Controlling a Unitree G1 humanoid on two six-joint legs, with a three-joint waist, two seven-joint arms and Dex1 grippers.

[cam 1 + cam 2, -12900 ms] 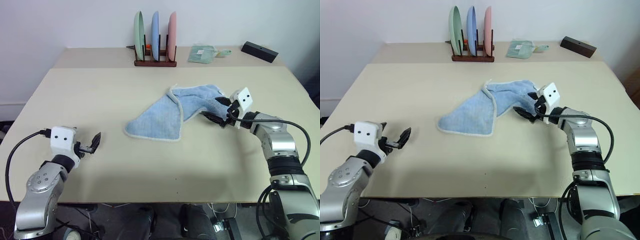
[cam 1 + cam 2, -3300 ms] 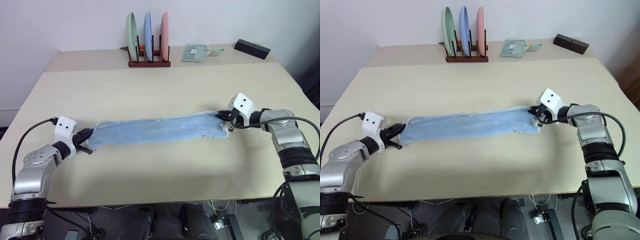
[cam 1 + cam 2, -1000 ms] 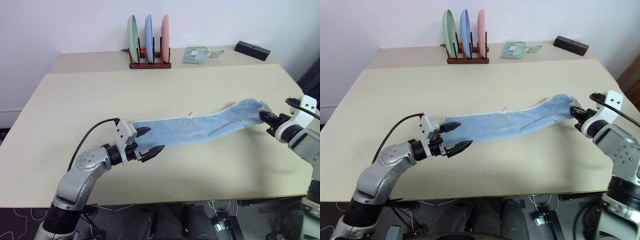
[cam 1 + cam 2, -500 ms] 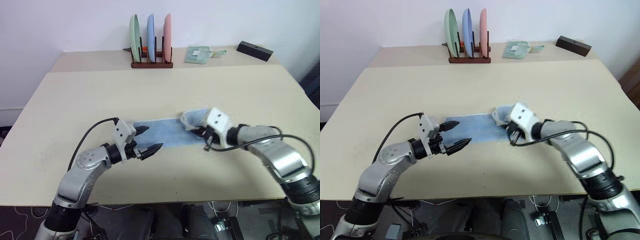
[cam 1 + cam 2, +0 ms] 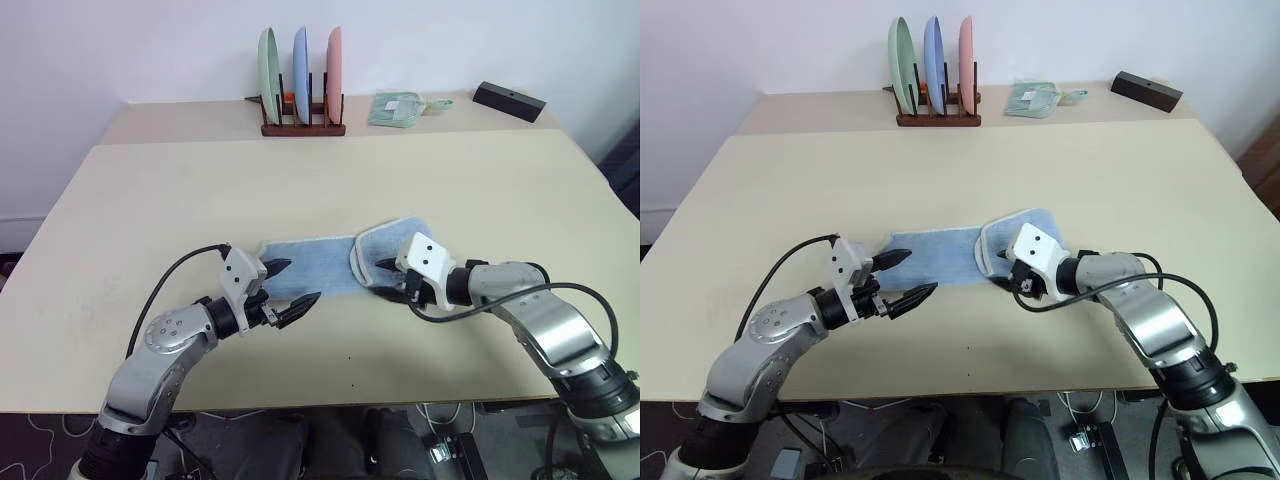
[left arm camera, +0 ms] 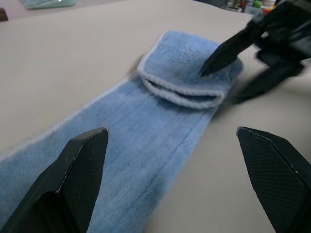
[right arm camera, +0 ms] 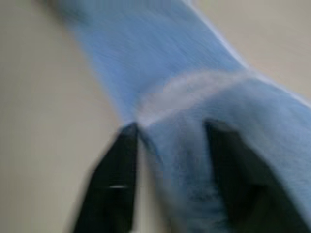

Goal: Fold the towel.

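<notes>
the towel (image 5: 330, 264) lies on the table (image 5: 150, 200) between the wide-open, empty left claw (image 5: 292, 286) and the right claw (image 5: 385, 281), fingers parted over its folded end; soft, light, limp, best pinched at a hemmed corner.

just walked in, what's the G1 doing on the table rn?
Folding the light blue towel. It lies as a long strip on the table, with its right end doubled over onto the strip. The right gripper sits at that folded end, fingers parted, one finger resting on top of the flap. The left gripper hovers open at the strip's other end, holding nothing. A plate rack and a small green plastic packet stand at the back, untouched.
</notes>
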